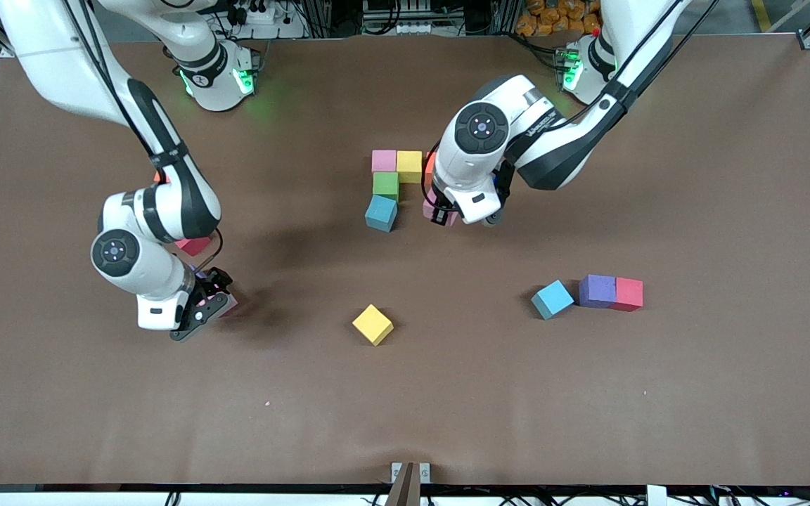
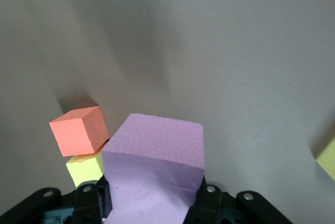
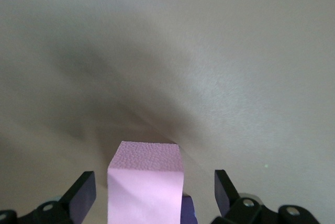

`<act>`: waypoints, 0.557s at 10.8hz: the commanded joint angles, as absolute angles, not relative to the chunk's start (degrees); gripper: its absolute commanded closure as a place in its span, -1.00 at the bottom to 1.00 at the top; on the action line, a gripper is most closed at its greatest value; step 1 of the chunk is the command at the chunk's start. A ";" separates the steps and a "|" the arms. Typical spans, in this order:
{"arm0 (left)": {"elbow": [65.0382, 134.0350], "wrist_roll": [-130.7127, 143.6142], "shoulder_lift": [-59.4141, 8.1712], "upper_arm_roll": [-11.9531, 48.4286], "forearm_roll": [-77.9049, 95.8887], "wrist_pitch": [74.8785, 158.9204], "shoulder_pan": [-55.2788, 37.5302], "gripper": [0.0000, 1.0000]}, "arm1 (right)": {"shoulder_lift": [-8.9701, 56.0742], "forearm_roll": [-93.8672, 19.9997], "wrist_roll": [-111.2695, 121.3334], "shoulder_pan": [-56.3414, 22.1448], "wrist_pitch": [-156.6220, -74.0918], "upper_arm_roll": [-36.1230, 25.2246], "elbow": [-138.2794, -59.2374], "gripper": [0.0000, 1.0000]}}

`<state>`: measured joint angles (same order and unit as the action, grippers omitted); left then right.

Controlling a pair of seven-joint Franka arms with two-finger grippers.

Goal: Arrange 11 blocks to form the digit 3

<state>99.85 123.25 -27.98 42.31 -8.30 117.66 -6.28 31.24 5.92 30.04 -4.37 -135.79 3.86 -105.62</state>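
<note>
Part of the digit 3 lies mid-table: pink [image 1: 383,160], yellow [image 1: 409,166], green [image 1: 385,185] and teal [image 1: 381,213] blocks, with an orange block [image 1: 429,166] half hidden by the left arm. Beside them my left gripper [image 1: 447,213] is shut on a pale purple-pink block [image 2: 157,150]; the orange block [image 2: 79,130] and yellow block [image 2: 84,167] show close by. My right gripper [image 1: 207,301] is low at the right arm's end, open, its fingers [image 3: 84,186] standing clear on either side of a pink block [image 3: 146,177].
Loose blocks lie nearer the camera: yellow [image 1: 373,324] in the middle, then blue [image 1: 553,299], purple [image 1: 598,291] and red [image 1: 628,294] toward the left arm's end. A red block [image 1: 194,245] is partly hidden under the right arm.
</note>
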 commanded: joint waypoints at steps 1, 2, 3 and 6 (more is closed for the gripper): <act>101.16 125.68 -29.69 42.01 -8.08 120.49 -6.94 0.79 | 31.64 5.63 31.20 -3.08 -136.23 4.66 -106.25 -1.00; 101.34 127.08 -30.84 41.92 -8.09 122.67 -7.64 0.80 | 31.47 5.54 30.94 -3.08 -135.88 4.75 -106.78 -1.00; 101.77 130.05 -32.15 41.75 -8.35 124.87 -7.82 0.80 | 31.20 5.45 30.85 -3.08 -135.53 4.83 -107.22 -1.00; 106.86 137.52 -33.13 41.14 -10.19 133.03 -7.47 0.80 | 32.25 5.28 30.41 -3.08 -137.71 4.66 -109.42 -1.00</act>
